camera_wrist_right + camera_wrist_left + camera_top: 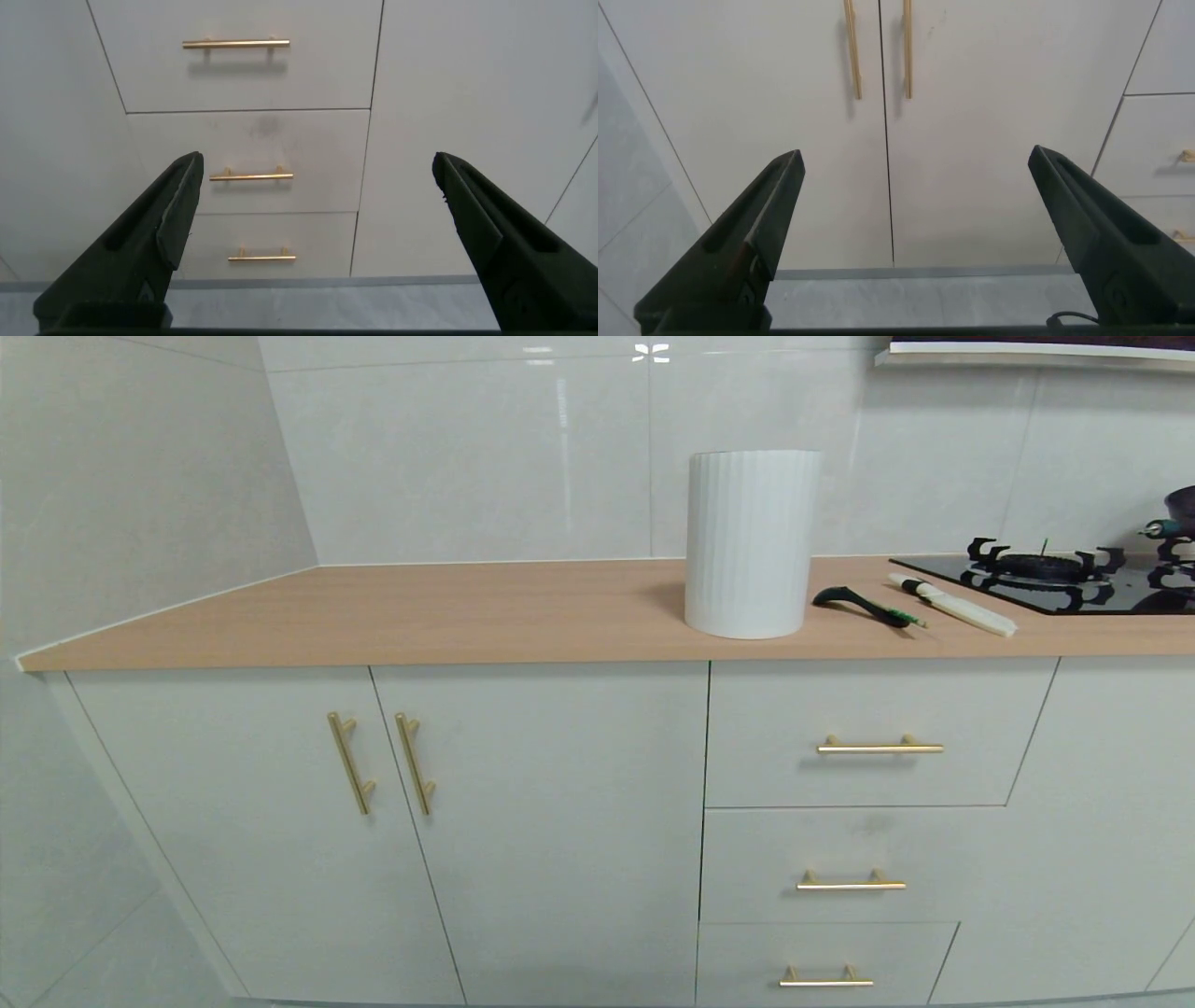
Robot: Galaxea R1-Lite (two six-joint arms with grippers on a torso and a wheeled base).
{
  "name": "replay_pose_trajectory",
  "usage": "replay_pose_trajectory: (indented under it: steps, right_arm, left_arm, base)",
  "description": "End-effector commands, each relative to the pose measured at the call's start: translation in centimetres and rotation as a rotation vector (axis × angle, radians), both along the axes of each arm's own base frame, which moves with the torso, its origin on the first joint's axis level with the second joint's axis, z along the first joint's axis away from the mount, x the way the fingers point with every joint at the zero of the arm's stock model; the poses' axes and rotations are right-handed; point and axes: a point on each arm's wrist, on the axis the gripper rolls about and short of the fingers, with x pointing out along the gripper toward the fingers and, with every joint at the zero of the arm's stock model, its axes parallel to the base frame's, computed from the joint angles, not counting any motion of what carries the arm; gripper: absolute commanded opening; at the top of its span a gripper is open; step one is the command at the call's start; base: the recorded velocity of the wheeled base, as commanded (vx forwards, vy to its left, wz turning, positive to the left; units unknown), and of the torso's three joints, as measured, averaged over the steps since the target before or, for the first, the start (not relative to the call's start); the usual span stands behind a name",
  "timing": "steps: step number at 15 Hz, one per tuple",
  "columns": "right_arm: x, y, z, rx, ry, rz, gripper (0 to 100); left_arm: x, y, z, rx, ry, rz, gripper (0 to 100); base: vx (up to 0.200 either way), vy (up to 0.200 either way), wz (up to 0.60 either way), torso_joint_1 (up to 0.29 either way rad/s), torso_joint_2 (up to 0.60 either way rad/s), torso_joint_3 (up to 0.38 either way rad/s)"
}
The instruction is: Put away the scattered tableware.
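A tall white ribbed cylinder holder [752, 543] stands on the wooden countertop [467, 611]. Just to its right lie a black-handled utensil with a green tip [868, 607] and a white utensil with a dark band [952, 604]. My left gripper [915, 159] hangs low in front of the double cabinet doors [887, 112], open with nothing between its fingers. My right gripper [318, 163] hangs low facing the drawer stack [252, 140], open and holding nothing.
A black gas hob [1055, 579] with pan supports sits at the counter's right end, with a dark pan [1178, 513] at the edge. Gold bar handles [879, 746] mark the drawers and cabinet doors [378, 765]. A tiled wall closes off the left side.
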Motion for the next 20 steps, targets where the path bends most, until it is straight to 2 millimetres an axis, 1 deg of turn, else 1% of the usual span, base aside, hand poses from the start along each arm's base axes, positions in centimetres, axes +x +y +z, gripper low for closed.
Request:
replay_pose_trajectory:
  steps: [1, 3, 4, 5, 6, 7, 9, 11, 13, 15, 16, 17, 19, 20]
  right_arm:
    - [0.0, 0.0, 0.0, -0.002, 0.001, 0.001, 100]
    - [0.0, 0.0, 0.0, -0.005, 0.001, 0.003, 100]
    - [-0.1, 0.0, 1.1, 0.001, -0.025, 0.017, 100]
    - [-0.5, 0.0, 4.9, 0.059, -0.080, 0.074, 100]
    - [0.1, 0.0, 6.8, 0.113, -0.038, 0.128, 100]
    - [1.5, 0.1, 7.4, 0.105, 0.058, 0.178, 100]
    - [4.8, 0.6, 8.0, 0.092, 0.247, 0.241, 100]
    - [8.1, 1.3, 8.6, 0.081, 0.388, 0.258, 100]
    - [12.7, 2.2, 9.0, 0.074, 0.521, 0.242, 100]
    - [17.6, 3.1, 8.1, 0.064, 0.679, 0.228, 100]
    - [19.5, 3.4, 7.5, 0.061, 0.734, 0.225, 100]
    - [20.2, 3.6, 7.3, 0.061, 0.751, 0.225, 100]
    - [24.9, 4.4, 5.0, 0.055, 0.838, 0.215, 100]
    - [26.3, 4.6, 4.0, 0.055, 0.858, 0.209, 100]
  left_arm:
    - [0.0, 0.0, 0.0, 0.000, 0.000, 0.000, 100]
    - [0.0, 0.0, 0.0, 0.000, 0.000, 0.000, 100]
    - [0.0, 0.0, 0.0, 0.001, 0.000, 0.000, 100]
    - [0.0, 0.0, 0.0, 0.000, 0.000, 0.000, 100]
    - [0.0, 0.0, 0.0, 0.000, 0.000, 0.000, 100]
    - [0.0, 0.0, 0.0, 0.001, 0.001, 0.000, 100]
    - [0.0, 0.0, 0.0, 0.000, 0.001, 0.000, 100]
    - [0.0, 0.0, 0.0, 0.000, 0.000, 0.000, 100]
    - [0.0, 0.0, 0.0, 0.000, 0.000, 0.000, 100]
    - [0.0, 0.0, 0.0, 0.000, 0.000, 0.000, 100]
    - [0.0, 0.0, 0.0, 0.000, 0.000, 0.000, 100]
    - [0.0, 0.0, 0.0, 0.000, 0.000, 0.000, 100]
    - [0.0, 0.0, 0.0, 0.000, 0.000, 0.000, 100]
    - [0.0, 0.0, 0.0, 0.000, 0.000, 0.000, 100]
  base:
    - [0.000, 0.000, 0.00, 0.000, 0.00, 0.000]
    - [0.000, 0.000, 0.00, 0.000, 0.00, 0.000]
    - [0.000, 0.000, 0.00, 0.000, 0.00, 0.000]
    - [0.000, 0.000, 0.00, 0.000, 0.00, 0.000]
    - [0.000, 0.000, 0.00, 0.000, 0.00, 0.000]
    - [0.000, 0.000, 0.00, 0.000, 0.00, 0.000]
    - [0.000, 0.000, 0.00, 0.000, 0.00, 0.000]
    - [0.000, 0.000, 0.00, 0.000, 0.00, 0.000]
    - [0.000, 0.000, 0.00, 0.000, 0.00, 0.000]
    - [0.000, 0.000, 0.00, 0.000, 0.00, 0.000]
    - [0.000, 0.000, 0.00, 0.000, 0.00, 0.000]
    - [0.000, 0.000, 0.00, 0.000, 0.00, 0.000]
    - [0.000, 0.000, 0.00, 0.000, 0.00, 0.000]
    - [0.000, 0.000, 0.00, 0.000, 0.00, 0.000]
